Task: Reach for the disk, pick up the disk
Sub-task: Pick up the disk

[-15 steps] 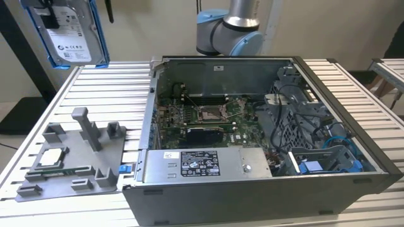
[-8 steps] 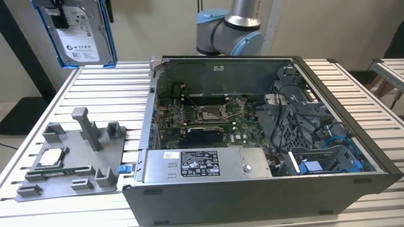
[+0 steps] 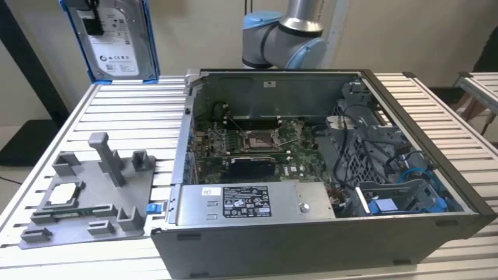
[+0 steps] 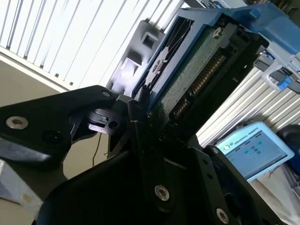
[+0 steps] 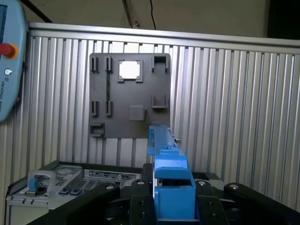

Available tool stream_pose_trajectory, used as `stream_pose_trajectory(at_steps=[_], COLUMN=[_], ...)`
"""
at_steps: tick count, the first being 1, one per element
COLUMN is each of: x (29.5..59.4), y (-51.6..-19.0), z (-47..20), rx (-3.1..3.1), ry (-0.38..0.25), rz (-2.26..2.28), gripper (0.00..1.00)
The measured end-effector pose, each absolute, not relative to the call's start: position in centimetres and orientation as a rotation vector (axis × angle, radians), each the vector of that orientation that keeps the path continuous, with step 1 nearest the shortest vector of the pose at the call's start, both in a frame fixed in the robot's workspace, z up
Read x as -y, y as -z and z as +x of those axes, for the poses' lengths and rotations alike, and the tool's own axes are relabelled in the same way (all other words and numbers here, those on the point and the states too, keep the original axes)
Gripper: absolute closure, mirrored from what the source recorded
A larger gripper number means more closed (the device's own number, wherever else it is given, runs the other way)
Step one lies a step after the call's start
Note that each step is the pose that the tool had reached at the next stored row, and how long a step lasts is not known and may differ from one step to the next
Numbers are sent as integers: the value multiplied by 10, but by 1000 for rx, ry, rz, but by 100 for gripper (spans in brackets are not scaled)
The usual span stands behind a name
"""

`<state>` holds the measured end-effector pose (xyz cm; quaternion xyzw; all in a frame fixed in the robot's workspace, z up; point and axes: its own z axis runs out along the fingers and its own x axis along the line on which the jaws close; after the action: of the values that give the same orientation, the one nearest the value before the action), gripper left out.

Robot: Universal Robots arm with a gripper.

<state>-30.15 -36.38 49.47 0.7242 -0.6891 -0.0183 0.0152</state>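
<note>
Pinching the disk (image 3: 121, 41) across its flat faces, your gripper (image 5: 172, 199) is holding it upright in the air, off the slatted table (image 3: 132, 111), beyond the open computer case's (image 3: 311, 245) far corner on the exterior view's left.

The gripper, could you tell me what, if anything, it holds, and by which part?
The gripper holds the flat silver-grey metal disk with blue plastic rails, clamped across its flat faces near one end.

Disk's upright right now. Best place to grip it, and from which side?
Probably across its two flat faces near the top end, coming from above: the disk stands upright, thin and flat-sided. The gripper is shut on it that way.
</note>
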Motion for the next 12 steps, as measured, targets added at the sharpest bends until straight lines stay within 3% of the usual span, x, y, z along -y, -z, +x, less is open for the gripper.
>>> stream_pose_trajectory(at_steps=[12], x=[364], y=[-495], z=[-266], rx=[2141], ry=[64], rz=[2250], gripper=[100])
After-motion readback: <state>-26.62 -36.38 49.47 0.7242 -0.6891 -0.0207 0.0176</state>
